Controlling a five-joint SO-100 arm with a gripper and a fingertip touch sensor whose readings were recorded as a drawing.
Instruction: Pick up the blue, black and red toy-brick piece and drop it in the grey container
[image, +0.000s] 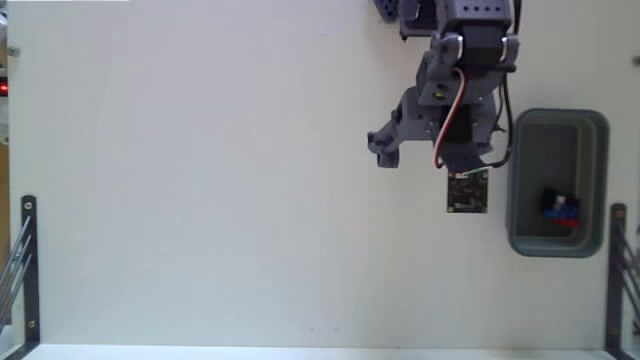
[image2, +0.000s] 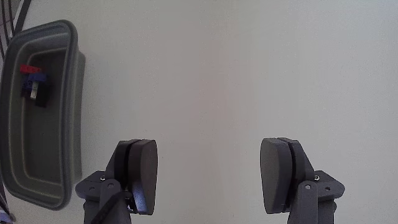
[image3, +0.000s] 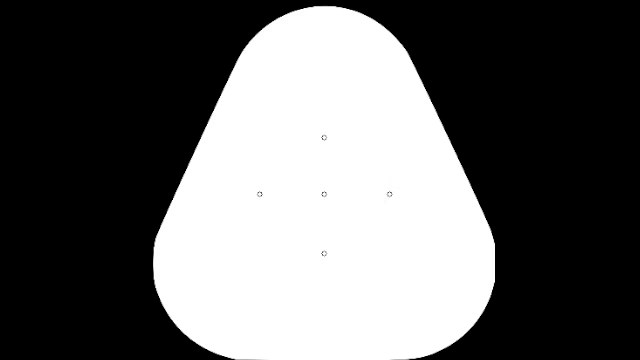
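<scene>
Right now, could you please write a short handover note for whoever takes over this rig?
Gripper: open and empty, with only bare white table between the fingers in the wrist view.
Toy-brick piece: already lying inside the grey container, towards one end of the hollow.
Arm: beside the container, not over it, in the fixed view.
Done: the pick and the drop.
Left: nothing on the brick; probably just park the arm.

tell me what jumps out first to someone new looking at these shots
The grey container at the right edge of the fixed view, with the toy-brick piece lying inside it. Next, the grey arm reaching down from the top beside it. In the wrist view, its open fingers hold nothing over the bare white table.
</scene>
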